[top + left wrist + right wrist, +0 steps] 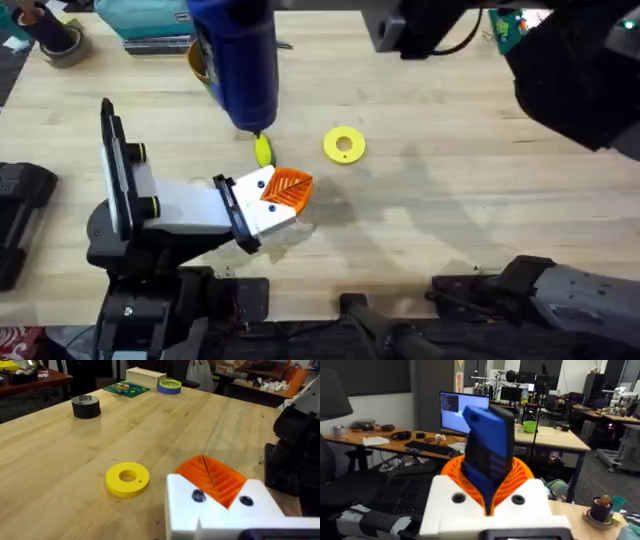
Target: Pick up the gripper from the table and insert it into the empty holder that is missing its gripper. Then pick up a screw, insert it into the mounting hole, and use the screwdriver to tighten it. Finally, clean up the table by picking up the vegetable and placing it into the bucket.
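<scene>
My right gripper is shut on the blue screwdriver, which stands upright between its orange pads. In the overhead view the screwdriver hangs high over the table's far left, tip down. The vegetable, a small yellow corn cob, lies just below that tip. My left gripper rests low beside the corn, its orange pads shut together with nothing visible between them. A sliver of the orange-yellow bucket peeks out behind the screwdriver. The orange gripper part, the white holder and the screw are already fitted together on my left gripper.
A yellow ring disc lies right of the corn and shows close ahead of my left gripper. A black tape roll, a blue tape roll and a green circuit board sit at the far edge.
</scene>
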